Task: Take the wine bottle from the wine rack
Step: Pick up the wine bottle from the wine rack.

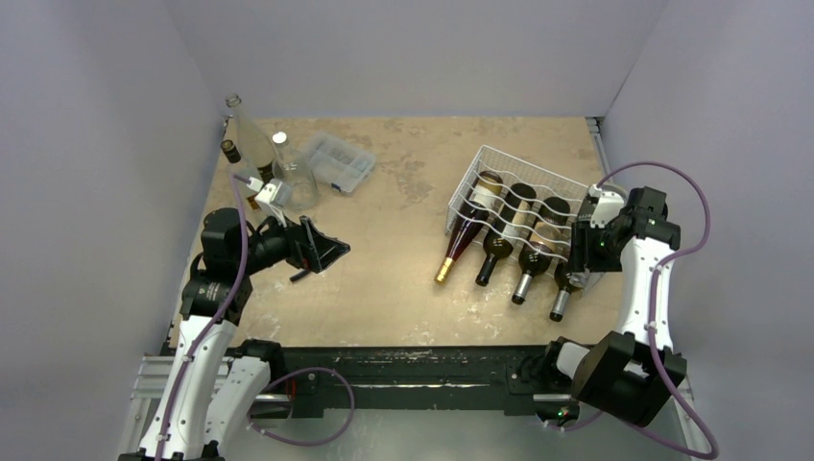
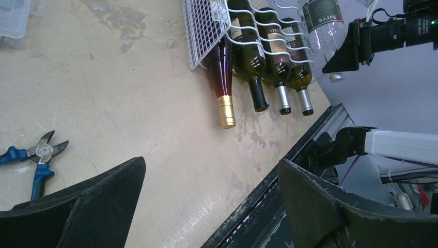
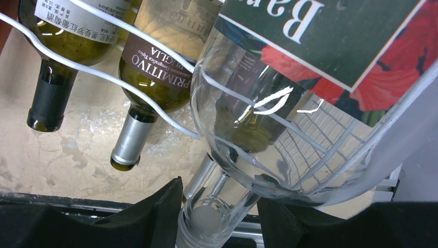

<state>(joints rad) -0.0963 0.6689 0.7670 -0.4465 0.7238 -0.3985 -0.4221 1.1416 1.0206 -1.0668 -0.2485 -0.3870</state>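
Now clamped by the neck between the right gripper's [image 3: 219, 200] fingers: clear wine bottle [image 3: 243, 139], tilted neck-down at the right end of the white wire wine rack [image 1: 477, 173], beside four dark bottles [image 1: 495, 245] cradled there. Left gripper [image 2: 210, 170] spread wide, well apart, over the tan table [image 1: 384, 279].

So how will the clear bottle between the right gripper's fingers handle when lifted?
The clear bottle looks empty, so probably light for its size. Its smooth glass neck, pinched by the right gripper, may slip or pivot. Being round glass, it would likely roll if laid down and break if dropped.
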